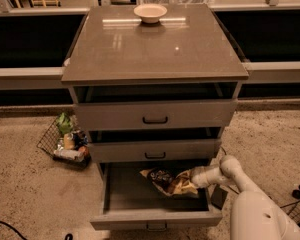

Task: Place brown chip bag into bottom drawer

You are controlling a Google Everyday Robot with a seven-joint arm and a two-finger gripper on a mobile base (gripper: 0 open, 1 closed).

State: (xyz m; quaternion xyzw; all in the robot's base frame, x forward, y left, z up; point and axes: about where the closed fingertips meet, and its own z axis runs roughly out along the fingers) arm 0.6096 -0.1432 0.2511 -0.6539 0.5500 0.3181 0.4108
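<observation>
The brown chip bag (169,180), tan-yellow with a dark panel, sits over the right half of the open bottom drawer (155,218), which is pulled far out of the grey-brown cabinet. My gripper (194,178) reaches in from the right at the end of a white arm and is opening at the bag's right end. The bag's left end tilts down toward the drawer floor. The two drawers above are slightly open.
A small pale bowl (150,12) stands on the cabinet top (155,49) near its back edge. A wire basket of groceries (65,143) lies on the floor left of the cabinet. A dark object (299,200) sits at the far right floor.
</observation>
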